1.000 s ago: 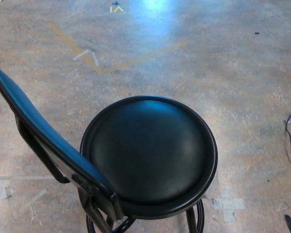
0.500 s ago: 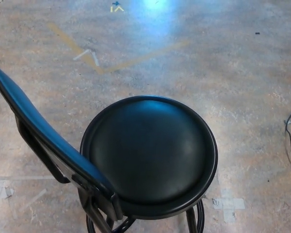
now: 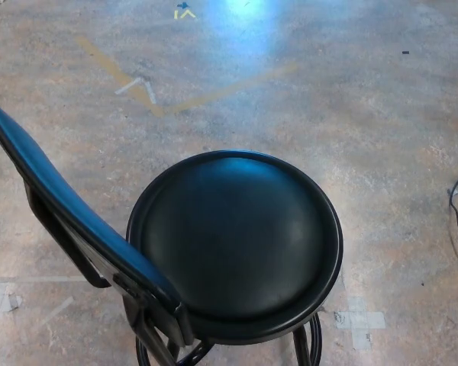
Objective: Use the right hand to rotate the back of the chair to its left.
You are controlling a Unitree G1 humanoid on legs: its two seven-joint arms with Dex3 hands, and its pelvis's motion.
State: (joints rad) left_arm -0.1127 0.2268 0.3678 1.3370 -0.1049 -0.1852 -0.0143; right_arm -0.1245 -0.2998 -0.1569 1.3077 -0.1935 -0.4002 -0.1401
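black padded chair stood mid-frame on the mottled concrete floor, round seat facing up, backrest slanting along the robot's left. a second ago dark tips of the right hand showed at the lower right edge; now neither hand was in view, so grip state could not be told. backrest already sat left; likely turn done, hand withdrawn.
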